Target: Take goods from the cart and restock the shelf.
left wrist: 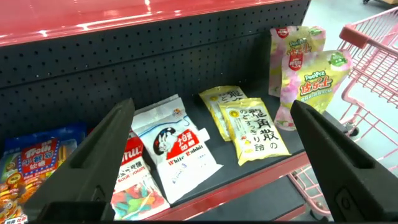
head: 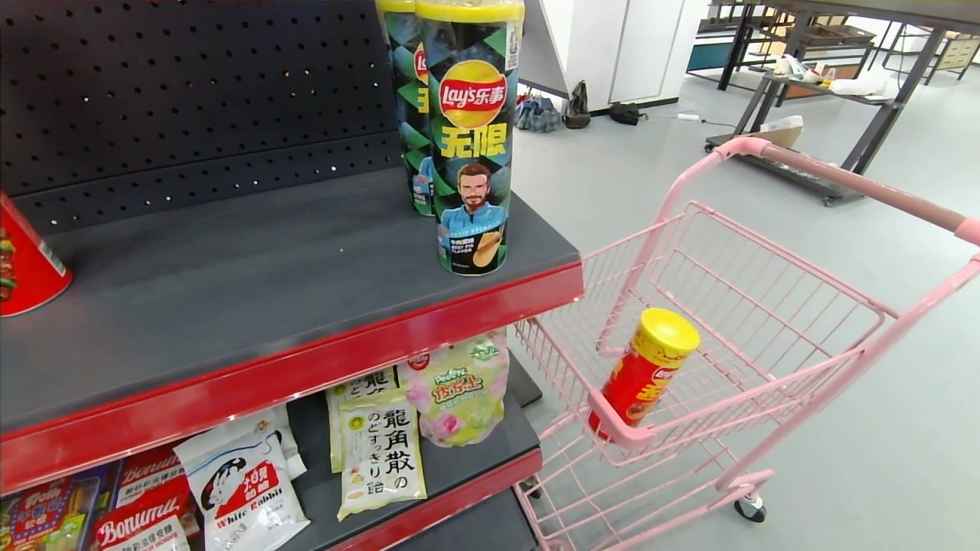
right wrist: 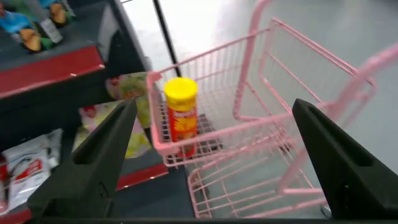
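A red chip can with a yellow lid leans in the front corner of the pink cart, close to the shelf. In the right wrist view the same can stands behind the cart's wire wall, and my right gripper hangs open some way off from it, nothing between its fingers. My left gripper is open too and faces the lower shelf's snack bags. Two tall green chip cans stand at the right end of the grey upper shelf.
A red can sits at the upper shelf's left edge, with wide bare room between it and the green cans. Several snack bags fill the lower shelf. The cart's pink handle rises at the right. Tables stand far behind.
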{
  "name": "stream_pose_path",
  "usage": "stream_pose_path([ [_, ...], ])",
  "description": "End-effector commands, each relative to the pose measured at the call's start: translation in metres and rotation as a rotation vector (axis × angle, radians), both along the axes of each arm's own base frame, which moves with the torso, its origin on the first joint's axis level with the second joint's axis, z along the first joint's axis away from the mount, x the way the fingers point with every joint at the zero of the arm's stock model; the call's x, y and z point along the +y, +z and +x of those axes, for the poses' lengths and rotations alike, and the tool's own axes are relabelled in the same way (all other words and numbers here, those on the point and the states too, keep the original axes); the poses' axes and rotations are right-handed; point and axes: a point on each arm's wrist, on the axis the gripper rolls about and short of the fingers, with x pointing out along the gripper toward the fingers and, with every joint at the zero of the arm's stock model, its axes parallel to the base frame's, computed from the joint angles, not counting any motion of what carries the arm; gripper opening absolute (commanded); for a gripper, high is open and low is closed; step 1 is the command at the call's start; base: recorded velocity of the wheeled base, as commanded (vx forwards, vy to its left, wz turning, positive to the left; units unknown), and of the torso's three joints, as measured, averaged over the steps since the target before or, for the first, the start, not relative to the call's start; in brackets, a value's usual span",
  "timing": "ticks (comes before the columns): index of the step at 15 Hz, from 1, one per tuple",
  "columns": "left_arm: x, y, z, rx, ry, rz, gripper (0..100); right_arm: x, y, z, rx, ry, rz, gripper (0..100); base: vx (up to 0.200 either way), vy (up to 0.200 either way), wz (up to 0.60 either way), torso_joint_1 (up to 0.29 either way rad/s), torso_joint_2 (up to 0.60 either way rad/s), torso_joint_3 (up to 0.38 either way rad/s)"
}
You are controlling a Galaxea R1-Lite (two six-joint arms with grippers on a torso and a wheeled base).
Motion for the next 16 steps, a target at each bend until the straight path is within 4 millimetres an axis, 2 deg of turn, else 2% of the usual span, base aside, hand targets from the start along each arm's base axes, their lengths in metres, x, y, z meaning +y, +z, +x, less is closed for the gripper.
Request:
stream_pose_path([
  [1,0.0,0.0,0.0,0.002,0.002,-0.001,100,0.018,0.014,0.095,0.261,0.241,-0.034,100,0.0,0.0,0.0,0.0,0.0,0.0],
  [2,0.0,0.0,0.0,0.002,0.0,-0.001,100,0.023,0.001,0.114,0.289,0.256,-0.022,100,0.0,0.0,0.0,0.0,0.0,0.0],
  [3,0.0,0.0,0.0,0.002,0.0,-0.001,100,0.031,-0.017,0.143,0.299,0.286,-0.005,100,0.0,0.0,0.0,0.0,0.0,0.0],
  [4,0.0,0.0,0.0,0.002,0.002,-0.001,100,0.036,-0.031,0.165,0.308,0.296,-0.003,100,0.0,0.0,0.0,0.0,0.0,0.0],
  [6,0.0,0.0,0.0,0.002,0.0,-0.001,100,0.042,-0.056,0.19,0.369,0.304,-0.007,100,0.0,0.0,0.0,0.0,0.0,0.0],
  [9,0.0,0.0,0.0,0.002,0.0,-0.001,100,0.046,-0.074,0.214,0.428,0.301,-0.008,100,0.0,0.0,0.0,0.0,0.0,0.0],
  [12,0.0,0.0,0.0,0.002,0.0,-0.001,100,0.053,-0.084,0.227,0.45,0.325,-0.011,100,0.0,0.0,0.0,0.0,0.0,0.0],
  [16,0.0,0.0,0.0,0.002,0.002,-0.001,100,0.066,-0.084,0.238,0.444,0.374,-0.017,100,0.0,0.0,0.0,0.0,0.0,0.0],
])
